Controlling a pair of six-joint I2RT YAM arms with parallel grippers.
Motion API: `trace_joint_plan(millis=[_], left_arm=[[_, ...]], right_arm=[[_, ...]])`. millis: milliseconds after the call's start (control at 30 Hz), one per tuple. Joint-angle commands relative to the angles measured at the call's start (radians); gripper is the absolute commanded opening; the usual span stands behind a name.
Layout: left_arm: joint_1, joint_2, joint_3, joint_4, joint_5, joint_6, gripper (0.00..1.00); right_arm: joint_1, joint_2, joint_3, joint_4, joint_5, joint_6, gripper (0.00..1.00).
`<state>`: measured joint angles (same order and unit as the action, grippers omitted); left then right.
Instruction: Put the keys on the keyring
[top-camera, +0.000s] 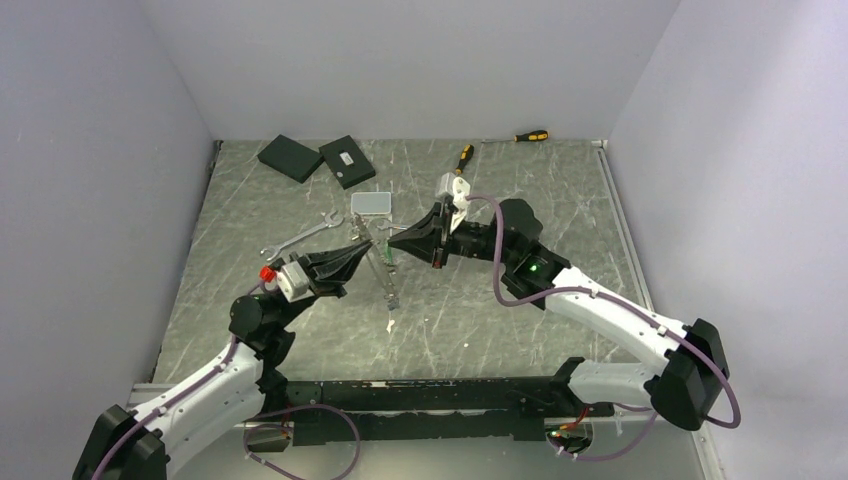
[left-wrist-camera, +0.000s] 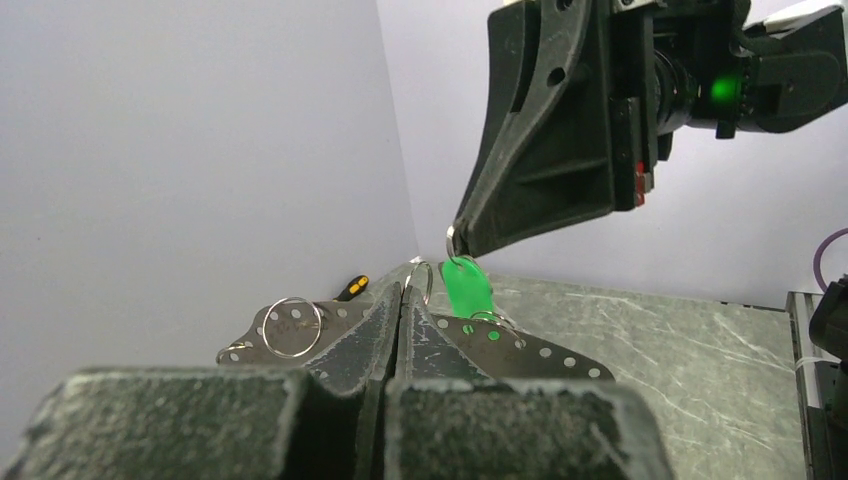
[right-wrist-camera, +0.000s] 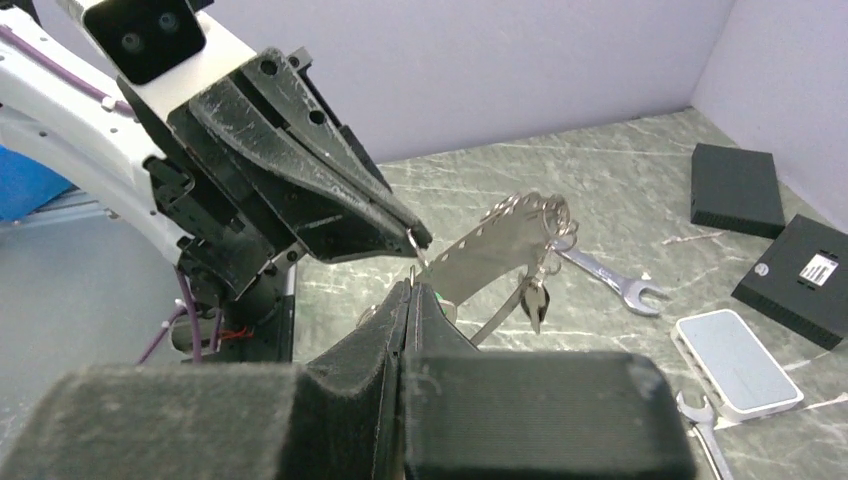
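left tool (left-wrist-camera: 402, 292): clenched; a thin wire ring, the keyring (left-wrist-camera: 421, 279), sticks up out of its tips
right tool (left-wrist-camera: 458, 240): clenched on the small ring of the green-tag key (left-wrist-camera: 467, 285); its tip is just above and beside the left tool's tip
both tools: tip to tip, above the middle of the surface (top-camera: 520, 300)
perforated strip (right-wrist-camera: 497, 250): metal, hangs tilted by the tips, with small rings along its top edge
dark key (right-wrist-camera: 536, 300): dangles from the strip's rings
pale flat box (top-camera: 371, 203): on the surface just behind the tools
wrench (top-camera: 298, 238): lies flat, left of the tools
screwdriver (top-camera: 463, 158): far side, yellow and black
black boxes (top-camera: 290, 157): two, far left, side by side
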<state>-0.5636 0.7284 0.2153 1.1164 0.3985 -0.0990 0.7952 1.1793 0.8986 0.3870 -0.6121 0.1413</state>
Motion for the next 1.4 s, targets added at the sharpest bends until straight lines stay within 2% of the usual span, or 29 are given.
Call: trace_joint_plan(millis=[0, 200, 433, 867, 1100, 1367], left_arm=[[0.006, -0.02, 0.009, 0.038, 0.02, -0.001, 0.0], [0.005, -0.02, 0.018, -0.001, 0.009, 0.014, 0.0], [0.005, -0.015, 0.021, -0.023, -0.011, 0.016, 0.0], [0.014, -0.018, 0.013, -0.012, -0.067, -0.019, 0.0], [0.03, -0.012, 0.004, 0.033, -0.079, -0.059, 0.0], [0.035, -0.024, 0.004, 0.013, -0.063, -0.058, 0.0]], right_arm=[[-0.008, 0.018, 0.09, -0.077, -0.003, -0.046, 0.0], [-0.01, 0.095, 0.18, -0.182, -0.056, -0.048, 0.0], [-0.01, 0.097, 0.173, -0.167, -0.071, -0.055, 0.0], [-0.015, 0.031, 0.133, -0.211, 0.022, -0.101, 0.0], [-0.015, 0.06, 0.154, -0.227, -0.056, -0.073, 0.0], [-0.014, 0.104, 0.173, -0.187, -0.087, -0.053, 0.0]])
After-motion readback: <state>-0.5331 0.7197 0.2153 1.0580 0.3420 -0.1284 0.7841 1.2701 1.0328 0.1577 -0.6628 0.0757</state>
